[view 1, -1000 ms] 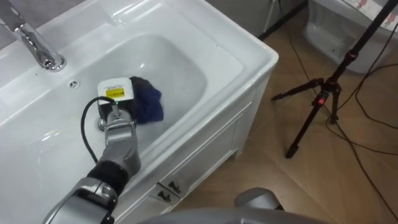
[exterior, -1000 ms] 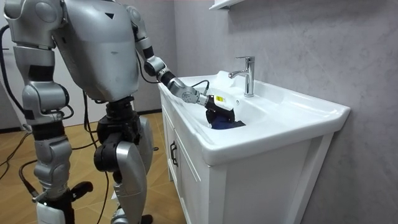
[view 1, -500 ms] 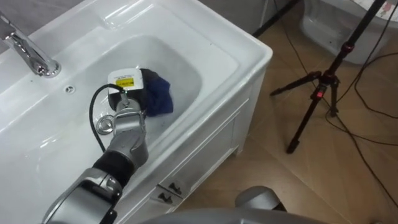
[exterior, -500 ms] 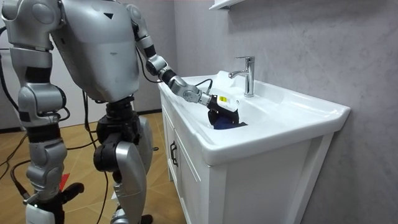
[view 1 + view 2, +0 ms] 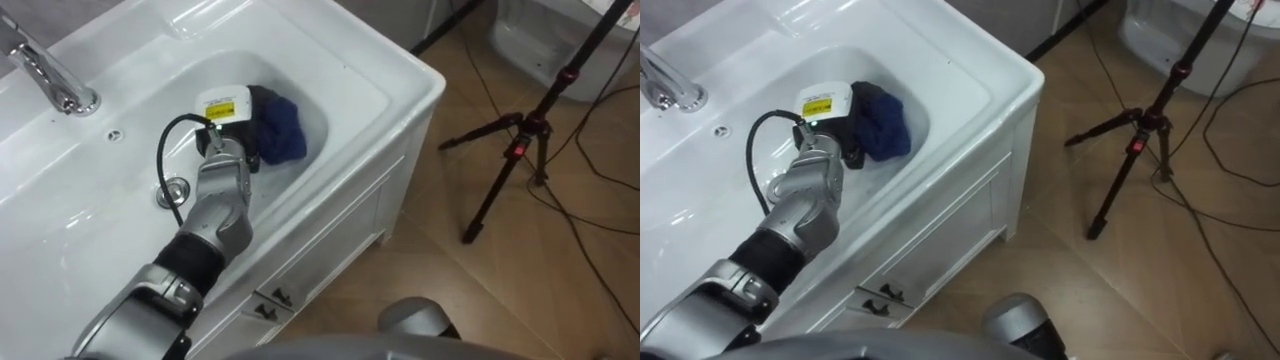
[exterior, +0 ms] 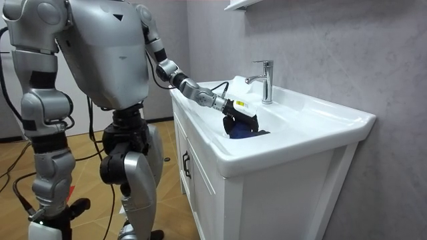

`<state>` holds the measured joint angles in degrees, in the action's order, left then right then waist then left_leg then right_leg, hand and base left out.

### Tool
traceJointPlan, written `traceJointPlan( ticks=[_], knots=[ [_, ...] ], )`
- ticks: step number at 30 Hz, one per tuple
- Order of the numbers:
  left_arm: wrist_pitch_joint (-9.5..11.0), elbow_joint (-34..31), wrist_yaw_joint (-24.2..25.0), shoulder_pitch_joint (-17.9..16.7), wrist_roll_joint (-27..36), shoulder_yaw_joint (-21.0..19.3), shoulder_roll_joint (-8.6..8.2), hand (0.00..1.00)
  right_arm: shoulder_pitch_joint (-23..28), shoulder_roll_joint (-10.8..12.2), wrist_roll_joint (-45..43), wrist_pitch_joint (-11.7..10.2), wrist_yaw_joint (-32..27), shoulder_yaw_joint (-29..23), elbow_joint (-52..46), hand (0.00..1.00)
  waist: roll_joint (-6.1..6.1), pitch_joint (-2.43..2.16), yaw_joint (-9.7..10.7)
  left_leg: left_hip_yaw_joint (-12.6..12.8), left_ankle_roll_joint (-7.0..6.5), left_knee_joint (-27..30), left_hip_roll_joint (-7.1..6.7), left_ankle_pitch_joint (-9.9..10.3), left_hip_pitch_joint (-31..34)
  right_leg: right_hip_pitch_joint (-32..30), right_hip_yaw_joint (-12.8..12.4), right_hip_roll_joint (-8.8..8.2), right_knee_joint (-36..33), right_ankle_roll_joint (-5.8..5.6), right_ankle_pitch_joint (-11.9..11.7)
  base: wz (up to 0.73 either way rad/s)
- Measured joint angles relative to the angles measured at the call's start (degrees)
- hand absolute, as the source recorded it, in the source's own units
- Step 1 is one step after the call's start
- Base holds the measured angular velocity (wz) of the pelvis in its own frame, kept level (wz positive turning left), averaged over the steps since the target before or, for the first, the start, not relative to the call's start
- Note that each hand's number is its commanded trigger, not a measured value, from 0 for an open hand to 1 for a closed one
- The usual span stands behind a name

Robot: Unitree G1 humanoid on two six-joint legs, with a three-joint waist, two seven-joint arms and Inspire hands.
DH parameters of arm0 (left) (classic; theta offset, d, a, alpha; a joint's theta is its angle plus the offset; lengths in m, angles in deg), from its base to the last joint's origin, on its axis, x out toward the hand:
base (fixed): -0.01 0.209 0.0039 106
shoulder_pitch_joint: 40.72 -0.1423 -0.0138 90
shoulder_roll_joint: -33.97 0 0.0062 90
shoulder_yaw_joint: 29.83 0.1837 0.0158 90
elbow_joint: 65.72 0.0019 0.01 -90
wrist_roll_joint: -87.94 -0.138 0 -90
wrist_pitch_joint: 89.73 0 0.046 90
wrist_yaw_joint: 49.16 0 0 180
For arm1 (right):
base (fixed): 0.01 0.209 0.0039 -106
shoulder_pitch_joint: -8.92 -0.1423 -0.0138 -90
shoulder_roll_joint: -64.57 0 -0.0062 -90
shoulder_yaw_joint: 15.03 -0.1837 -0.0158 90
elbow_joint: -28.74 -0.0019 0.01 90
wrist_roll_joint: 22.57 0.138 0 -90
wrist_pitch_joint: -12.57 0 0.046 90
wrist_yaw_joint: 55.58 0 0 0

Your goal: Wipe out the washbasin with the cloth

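The robot stands at the front edge of the counter [image 5: 420,75] with its left arm reaching down into the basin [image 5: 335,100]. Its left hand [image 5: 240,135] lies on a dark blue cloth [image 5: 285,130] at the end of the bowl towards the counter's right edge, a short way from the drain [image 5: 172,190]. The cloth and the top of the hand hide the grip, so I cannot tell whether the hand clutches the cloth or only presses on it. The right hand [image 6: 48,217] hangs low at the robot's side. The main risk is probably the cloth. It is bunched into a lump on a sloping, slick wall, so a sideways stroke with too little pressure could let it slide free and leave the hand rubbing bare porcelain. A bunched cloth also wipes a narrow track, so patches may be missed. A wide sweep back could knock the forearm against the faucet [image 5: 50,80].
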<state>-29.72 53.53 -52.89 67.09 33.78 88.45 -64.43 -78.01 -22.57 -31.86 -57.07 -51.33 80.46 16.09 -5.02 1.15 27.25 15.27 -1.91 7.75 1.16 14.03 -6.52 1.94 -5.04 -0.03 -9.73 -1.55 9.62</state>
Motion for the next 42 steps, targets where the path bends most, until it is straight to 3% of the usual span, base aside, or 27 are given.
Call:
traceJointPlan(
  ticks=[11, 13, 20, 22, 25, 27, 29, 34, 37, 42],
  knots=[
    [0.46, -0.84, 1.69, 0.19, -0.78, 0.05, -0.11, 1.0, 0.28, 0.55, -0.12, 0.23, -0.41, 0.04, -1.46, 0.0, 0.8, 0.34, -1.7, 0.26, 0.01, 0.01, -0.02, 0.0, -0.46, 0.13, -0.39, 0.06, -0.04, 0.0, -0.01, -0.01],
    [0.75, 0.05, 1.68, 0.18, -1.3, 0.02, -0.34, 1.0, 0.61, 0.67, -0.13, 0.24, -0.33, 0.03, -1.56, 0.0, 1.1, 0.44, -2.81, 1.07, 0.01, -0.02, 0.01, 0.0, -1.02, 0.36, -0.96, 0.23, -0.02, 0.01, -0.02, -0.19],
    [4.79, 5.17, -1.42, -0.54, -2.91, -2.74, -0.51, 1.0, 2.68, 0.82, -1.06, 0.31, -0.35, -0.58, -4.34, 0.0, 1.78, 0.3, -4.37, 1.87, 0.02, -0.14, -0.13, 0.01, -1.35, 0.64, -1.79, 0.49, 0.09, 0.02, -0.02, -0.06],
    [6.18, 5.78, -3.37, -2.89, -2.98, -5.18, -0.43, 1.0, 3.99, 0.95, -1.97, 0.25, -0.44, -2.23, -7.02, 0.0, 2.1, 0.23, -4.42, 1.88, 0.04, -0.32, -0.22, 0.01, -2.08, 1.12, -2.4, 0.76, 0.05, 0.05, -0.03, -0.08],
    [8.41, 8.37, -5.5, -4.45, -3.3, -7.67, -0.47, 1.0, 4.48, 1.47, -2.24, 0.23, -0.48, -3.16, -7.57, 0.0, 2.4, -0.18, -6.07, 1.91, 0.09, -0.31, -0.08, 0.03, -2.52, 1.29, -2.77, 0.98, -0.08, 0.22, -0.14, -0.11],
    [9.67, 9.48, -6.78, -6.26, -4.31, -10.06, -0.47, 1.0, 5.49, 2.39, -2.3, 0.21, -0.45, -4.64, -8.04, 0.0, 2.88, -0.77, -7.42, 1.83, 0.23, -0.3, 0.06, -0.05, -2.67, 1.44, -2.65, 1.09, 0.0, 0.36, -0.22, 0.0],
    [10.26, 10.77, -7.48, -7.67, -6.37, -11.49, -0.33, 1.0, 5.71, 2.46, -2.51, 0.18, -0.4, -4.97, -8.25, 0.0, 3.02, -0.94, -8.26, 1.66, 0.27, -0.32, 0.07, -0.05, -3.29, 2.29, -2.46, 1.1, 0.12, 0.43, -0.19, 0.05],
    [10.54, 13.64, -10.37, -10.14, -11.47, -13.74, 0.8, 1.0, 5.67, 2.56, -5.19, 0.22, -0.48, -6.88, -8.17, 0.0, 2.97, -1.05, -10.93, 0.77, 0.35, -0.28, 0.07, -0.05, -3.95, 3.1, -1.98, 1.11, -0.03, 0.48, -0.18, 0.07],
    [10.51, 13.79, -11.27, -11.94, -13.67, -15.61, 1.98, 1.0, 5.64, 2.7, -6.0, 0.26, -0.76, -7.47, -8.57, 0.0, 2.95, -1.21, -11.76, -1.29, 0.42, -0.29, -0.03, -0.09, -3.66, 3.59, -0.59, 0.95, 0.12, 0.56, -0.23, 0.23],
    [10.51, 16.73, -12.16, -13.1, -19.76, -19.57, 4.83, 1.0, 4.7, 2.55, -6.49, -0.53, -1.65, -10.24, -8.12, 0.0, 2.09, -1.73, -13.67, -3.22, 0.88, 0.01, 0.02, -0.52, -3.03, 3.72, 1.45, 0.82, 0.21, 0.88, -0.2, 0.18]
  ],
)
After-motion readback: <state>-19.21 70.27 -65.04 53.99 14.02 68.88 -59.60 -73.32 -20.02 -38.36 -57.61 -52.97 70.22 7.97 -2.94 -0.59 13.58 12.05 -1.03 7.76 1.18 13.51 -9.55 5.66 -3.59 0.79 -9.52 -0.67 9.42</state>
